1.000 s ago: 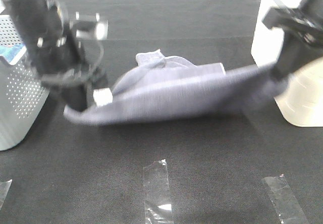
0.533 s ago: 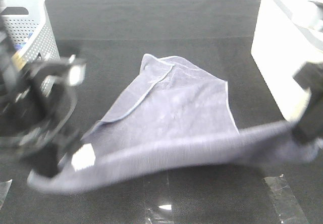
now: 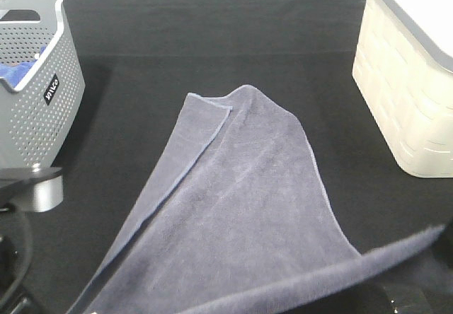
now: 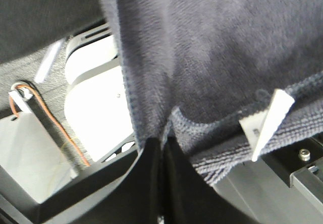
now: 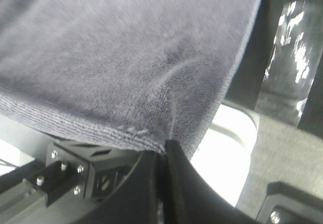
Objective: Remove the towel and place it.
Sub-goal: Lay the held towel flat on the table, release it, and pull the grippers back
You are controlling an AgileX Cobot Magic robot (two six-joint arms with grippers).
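The grey towel (image 3: 248,208) lies spread over the black table, its far corner folded over and its near edge lifted and running out of the exterior high view. In the left wrist view my left gripper (image 4: 161,148) is shut on a pinch of the towel's (image 4: 202,57) hem, next to a white label (image 4: 267,128). In the right wrist view my right gripper (image 5: 162,153) is shut on the towel's (image 5: 126,57) hemmed edge. Neither gripper's fingertips show in the exterior high view; only part of the left arm (image 3: 32,190) shows at the lower left and a bit of the right arm at the lower right edge.
A grey perforated basket (image 3: 39,95) with a bright blue cloth (image 3: 18,70) inside stands at the far left. A cream bin (image 3: 407,88) stands at the right. A strip of clear tape (image 5: 285,57) lies on the table below the right gripper.
Both grippers pulled the towel toward the near edge and left the exterior view. The towel went from bunched and hanging to drawn out flat over the table.
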